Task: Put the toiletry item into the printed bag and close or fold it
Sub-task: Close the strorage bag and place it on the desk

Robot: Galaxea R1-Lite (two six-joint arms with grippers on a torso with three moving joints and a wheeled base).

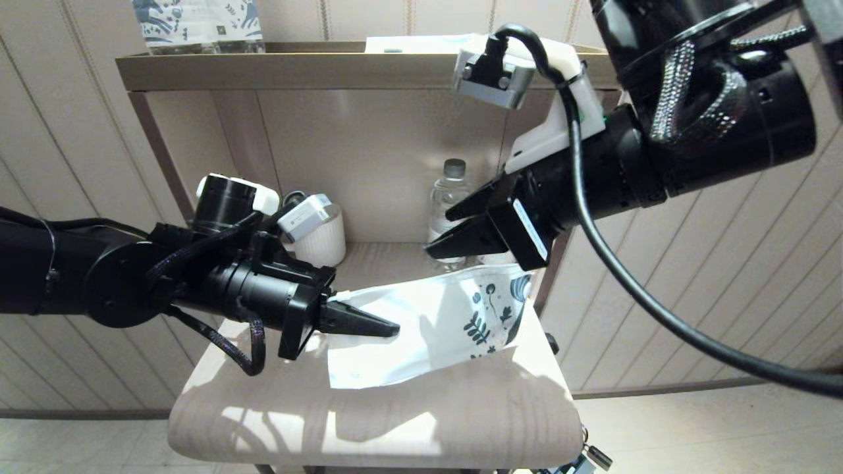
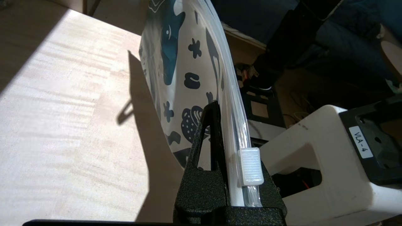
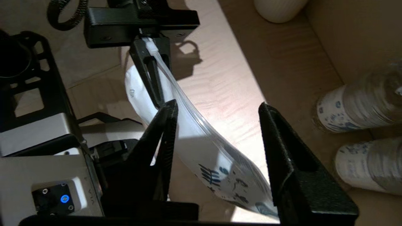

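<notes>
The left gripper [image 1: 369, 324] is clenched on the zip edge of the printed bag [image 1: 435, 322], holding it up off the small table [image 1: 369, 421], with the white slider [image 2: 250, 166] sitting right against its jaws. The right gripper [image 1: 444, 230] hovers with jaws parted (nothing held), the bag's edge lying below them without touching.
</notes>
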